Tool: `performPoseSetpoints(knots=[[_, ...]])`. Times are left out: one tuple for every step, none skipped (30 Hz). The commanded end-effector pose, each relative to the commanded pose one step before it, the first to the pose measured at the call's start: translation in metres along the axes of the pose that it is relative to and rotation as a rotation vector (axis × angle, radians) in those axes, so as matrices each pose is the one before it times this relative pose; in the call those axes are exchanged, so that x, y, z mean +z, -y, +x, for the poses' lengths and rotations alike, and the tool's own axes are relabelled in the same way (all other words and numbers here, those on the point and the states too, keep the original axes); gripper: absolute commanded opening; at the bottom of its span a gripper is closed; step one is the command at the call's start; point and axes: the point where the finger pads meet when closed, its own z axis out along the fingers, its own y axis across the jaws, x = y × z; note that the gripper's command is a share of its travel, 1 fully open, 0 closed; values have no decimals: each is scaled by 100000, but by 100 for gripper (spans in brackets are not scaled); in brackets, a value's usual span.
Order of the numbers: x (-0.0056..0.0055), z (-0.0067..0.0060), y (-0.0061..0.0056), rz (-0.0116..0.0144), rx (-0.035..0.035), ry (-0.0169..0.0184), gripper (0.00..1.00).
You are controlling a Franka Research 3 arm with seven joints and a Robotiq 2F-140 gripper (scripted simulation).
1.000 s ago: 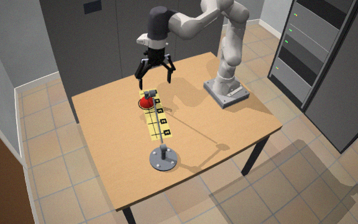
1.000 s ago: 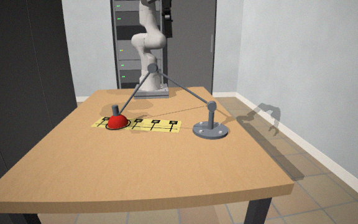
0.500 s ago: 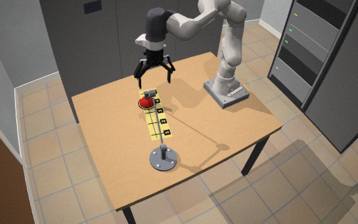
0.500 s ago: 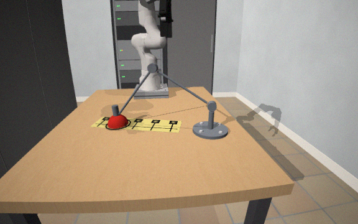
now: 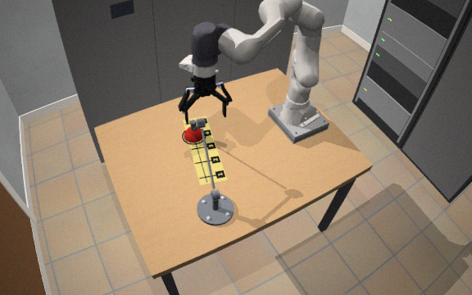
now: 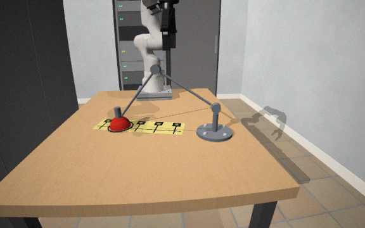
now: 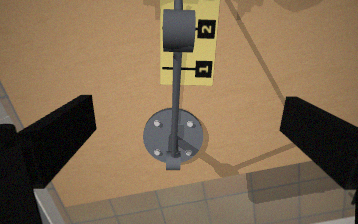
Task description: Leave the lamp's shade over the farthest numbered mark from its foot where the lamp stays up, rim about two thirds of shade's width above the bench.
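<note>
Overhead, black 2-finger gripper [image 5: 205,107] spread wide, gripping nothing, hanging above the far end of the yellow numbered strip [image 5: 200,159]. Red dome-shaped lamp shade [image 6: 120,124] down on the wooden bench [image 6: 138,177], inside a black ring at the strip's far end, well apart from the round grey lamp foot [image 5: 203,213]. Marks 1 and 2 readable in wrist view.

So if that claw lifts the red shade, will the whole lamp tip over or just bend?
Probably just bend: the thin rods meet at a hinge, so the shade should swing up. The foot looks wide and bolted down, so tipping seems unlikely. The open tool holds nothing yet.
</note>
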Motion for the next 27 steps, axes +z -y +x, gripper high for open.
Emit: performPoseSetpoints(knots=[[572,-88,726,2114,1916,354,100],[0,0,0,0,0,0,100],[262,4,-31,-99,-75,-14,100],[262,4,-31,-99,-75,-14,100],[262,4,-31,-99,-75,-14,100],[262,4,-31,-99,-75,-14,100],[262,4,-30,-99,-75,-14,100],[262,4,-30,-99,-75,-14,100],[262,4,-30,-99,-75,-14,100],[262,4,-30,-99,-75,-14,100],[262,4,-29,-99,-75,-14,100],[262,4,-29,-99,-75,-14,100],[262,4,-29,-99,-75,-14,100],[262,4,-29,-99,-75,-14,100],[262,4,-28,-99,-75,-14,100],[262,3,-28,-99,-75,-14,100],[262,3,-28,-99,-75,-14,100],[0,0,0,0,0,0,100],[0,0,0,0,0,0,100],[263,4,-17,-61,10,-4,100],[263,4,-16,-61,10,-4,100],[263,4,-16,-61,10,-4,100],[263,3,-16,-61,10,-4,100],[263,3,-16,-61,10,-4,100],[263,3,-16,-61,10,-4,100],[263,3,-16,-61,10,-4,100],[263,3,-15,-61,10,-4,100]])
